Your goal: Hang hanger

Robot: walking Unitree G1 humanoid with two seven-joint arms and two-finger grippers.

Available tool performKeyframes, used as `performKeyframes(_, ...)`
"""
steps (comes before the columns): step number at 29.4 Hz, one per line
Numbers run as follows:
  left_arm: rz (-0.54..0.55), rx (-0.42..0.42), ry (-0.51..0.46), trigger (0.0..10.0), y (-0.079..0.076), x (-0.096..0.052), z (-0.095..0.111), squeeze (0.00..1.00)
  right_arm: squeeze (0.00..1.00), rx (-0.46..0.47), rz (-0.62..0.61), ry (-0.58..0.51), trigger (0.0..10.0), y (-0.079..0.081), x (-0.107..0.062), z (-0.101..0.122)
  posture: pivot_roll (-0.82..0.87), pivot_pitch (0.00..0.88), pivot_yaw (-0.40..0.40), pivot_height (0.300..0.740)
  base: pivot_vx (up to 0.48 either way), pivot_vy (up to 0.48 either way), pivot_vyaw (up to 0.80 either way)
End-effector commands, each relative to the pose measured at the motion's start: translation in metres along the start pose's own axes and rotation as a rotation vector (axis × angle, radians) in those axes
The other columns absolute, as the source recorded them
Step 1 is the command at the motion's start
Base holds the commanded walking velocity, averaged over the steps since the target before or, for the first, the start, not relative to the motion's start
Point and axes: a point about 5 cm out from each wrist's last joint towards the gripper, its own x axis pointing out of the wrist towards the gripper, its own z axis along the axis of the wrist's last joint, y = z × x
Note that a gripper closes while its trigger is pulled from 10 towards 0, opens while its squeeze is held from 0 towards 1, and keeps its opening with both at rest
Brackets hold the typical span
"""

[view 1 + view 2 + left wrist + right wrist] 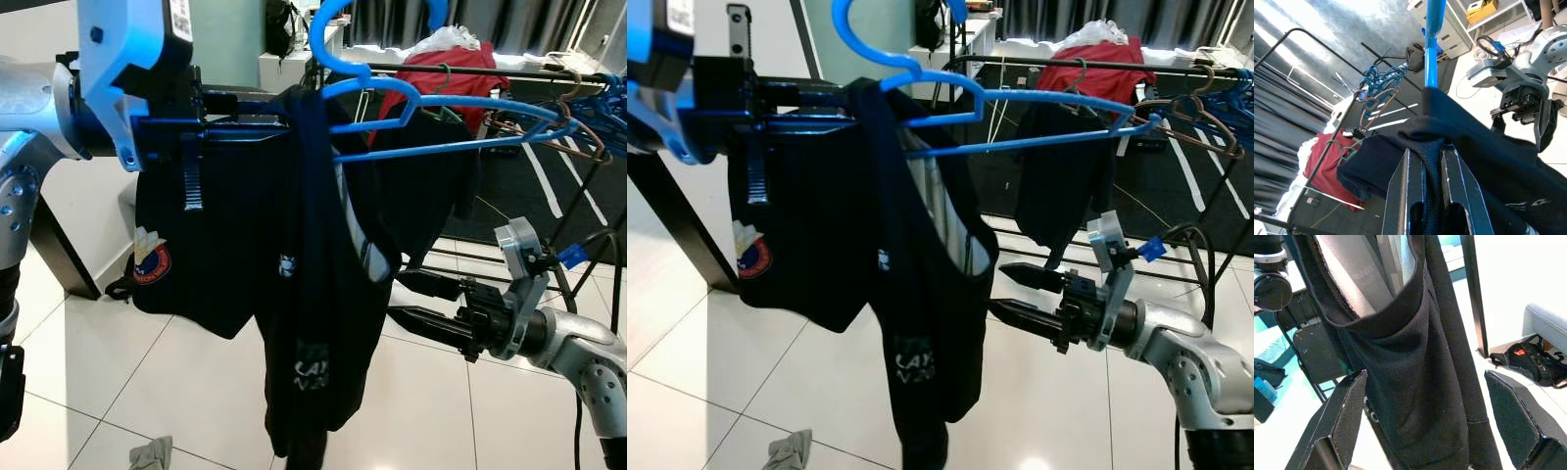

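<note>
Left eye view: left gripper (pixel 279 113) raised, clamping blue hanger (pixel 460 122).

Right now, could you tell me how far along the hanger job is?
Done: the dark garment is already draped on only one end of the blue hanger. In hand: the left gripper is clamped on hanger and cloth, holding them up near the rack rail; the right gripper is open beside the garment. Left: the hook is not yet over the rail.
</note>
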Motion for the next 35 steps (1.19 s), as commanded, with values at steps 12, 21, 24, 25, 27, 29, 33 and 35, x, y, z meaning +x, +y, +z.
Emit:
performKeyframes(12, 0.013, 0.019, -0.061, 7.3, 0.005, 0.004, 0.012, 0.0, 0.0, -0.021, 0.115, -0.006, 0.0, 0.012, 0.019, 0.003, -0.01, 0.0, 0.012, 0.74, 0.0, 0.0, 0.0)
performKeyframes(21, 0.006, 0.021, -0.087, 6.7, 0.004, 0.007, 0.016, 0.0, 0.0, -0.031, 0.115, -0.012, 0.0, 0.009, 0.028, 0.004, -0.01, 0.0, 0.007, 0.74, 0.0, 0.0, 0.0)
performKeyframes(24, 0.004, 0.017, -0.094, 6.5, 0.004, 0.008, 0.017, 0.0, 0.0, -0.042, 0.115, -0.017, 0.0, 0.008, 0.031, 0.005, -0.01, 0.0, 0.006, 0.74, 0.0, 0.0, 0.0)
performKeyframes(25, 0.005, 0.016, -0.095, 6.5, 0.004, 0.008, 0.017, 0.0, 0.0, -0.041, 0.115, -0.024, 0.0, 0.008, 0.032, 0.005, -0.01, 0.0, 0.007, 0.74, 0.0, 0.0, 0.0)
performKeyframes(27, 0.006, 0.015, -0.096, 6.5, 0.005, 0.008, 0.017, 0.0, 0.0, -0.039, 0.114, -0.033, 0.0, 0.008, 0.032, 0.006, -0.01, 0.0, 0.007, 0.74, 0.0, 0.0, 0.0)
performKeyframes(29, 0.023, 0.018, -0.075, 6.6, 0.006, 0.007, 0.015, 0.0, 0.0, -0.048, 0.107, -0.035, 0.0, 0.008, 0.029, 0.008, 0.0, 0.0, 0.008, 0.74, 0.0, 0.0, 0.0)
performKeyframes(33, 0.042, 0.018, -0.047, 6.6, 0.008, 0.005, 0.01, 0.0, 0.0, -0.059, 0.092, -0.034, 0.0, 0.007, 0.024, 0.01, 0.0, 0.0, 0.008, 0.74, 0.0, 0.0, 0.0)
performKeyframes(35, 0.056, 0.016, -0.031, 6.6, 0.009, 0.002, 0.007, 0.0, 0.0, -0.063, 0.08, -0.043, 0.0, 0.007, 0.02, 0.013, -0.01, 0.0, 0.007, 0.74, 0.0, 0.0, 0.0)
